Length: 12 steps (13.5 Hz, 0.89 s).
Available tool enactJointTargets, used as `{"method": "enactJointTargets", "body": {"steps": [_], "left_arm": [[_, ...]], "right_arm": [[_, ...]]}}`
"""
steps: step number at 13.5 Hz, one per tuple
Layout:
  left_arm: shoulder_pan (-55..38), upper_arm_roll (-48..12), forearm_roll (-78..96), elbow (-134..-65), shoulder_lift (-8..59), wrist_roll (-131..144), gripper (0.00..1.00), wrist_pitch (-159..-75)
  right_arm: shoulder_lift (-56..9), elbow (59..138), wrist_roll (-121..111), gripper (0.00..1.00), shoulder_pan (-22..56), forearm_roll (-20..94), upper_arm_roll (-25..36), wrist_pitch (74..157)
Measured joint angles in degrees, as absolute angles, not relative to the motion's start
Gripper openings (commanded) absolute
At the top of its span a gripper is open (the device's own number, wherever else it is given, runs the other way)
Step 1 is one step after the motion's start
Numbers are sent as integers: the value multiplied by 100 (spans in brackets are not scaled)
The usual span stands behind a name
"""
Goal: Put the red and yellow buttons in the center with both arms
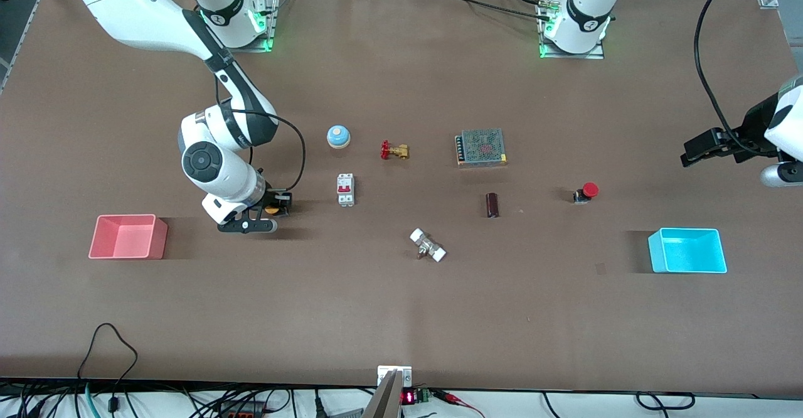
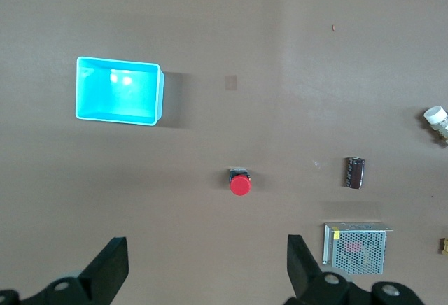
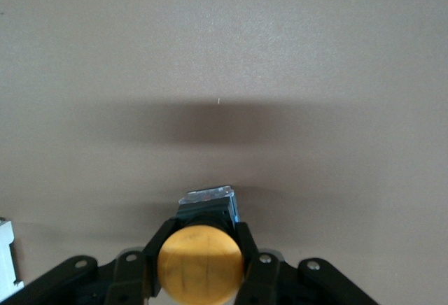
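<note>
The yellow button [image 1: 272, 209] has an orange-yellow cap on a black body. My right gripper [image 1: 276, 208] is opening around it, low over the table beside the pink bin; the right wrist view shows the cap [image 3: 201, 263] between that gripper's [image 3: 204, 235] two fingers. The red button [image 1: 586, 192] stands on the brown tabletop [image 1: 401, 317] toward the left arm's end. My left gripper [image 1: 693, 152] is open and empty in the air over that end. In the left wrist view the red button [image 2: 239, 183] lies apart from the spread gripper [image 2: 206, 259].
A pink bin [image 1: 128, 237] and a cyan bin [image 1: 688, 250] sit at the table's two ends. A blue bell [image 1: 338, 136], brass valve [image 1: 394, 150], circuit breaker [image 1: 345, 189], meshed power supply [image 1: 481, 147], dark cylinder [image 1: 492, 204] and white fitting [image 1: 428, 245] lie around the middle.
</note>
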<state>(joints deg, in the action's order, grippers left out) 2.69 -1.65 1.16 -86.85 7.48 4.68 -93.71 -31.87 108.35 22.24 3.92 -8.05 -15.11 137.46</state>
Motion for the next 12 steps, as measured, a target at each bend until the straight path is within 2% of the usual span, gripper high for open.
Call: {"method": "enactJointTargets", "body": {"steps": [1,2,3,6,8,12], "left_arm": [[269,-165,116,-8696,736,462,100,-9372],[269,-166,116,-8703,728,453,100,-9373],[269,-167,116,-8705,724,444,100,-9373],[269,-172,116,-8714,723,424,100,-9371],[270,-173,116,-8723,722,421,100,-9367],[275,-173,116,-8755,720,418,100,-9345]], "right_arm": [[-3194,10836,2224,61,392,-805,-1510,13746],[-3200,10836,2224,75,392,-805,-1509,13750],[-3203,10836,2225,100,392,-805,-1508,13755],[-3180,10771,2226,100,386,-805,-1493,13814],[-2969,10458,2227,100,365,-764,-1485,13476],[-1841,9161,1910,100,-1,-135,-1452,10989]]}}
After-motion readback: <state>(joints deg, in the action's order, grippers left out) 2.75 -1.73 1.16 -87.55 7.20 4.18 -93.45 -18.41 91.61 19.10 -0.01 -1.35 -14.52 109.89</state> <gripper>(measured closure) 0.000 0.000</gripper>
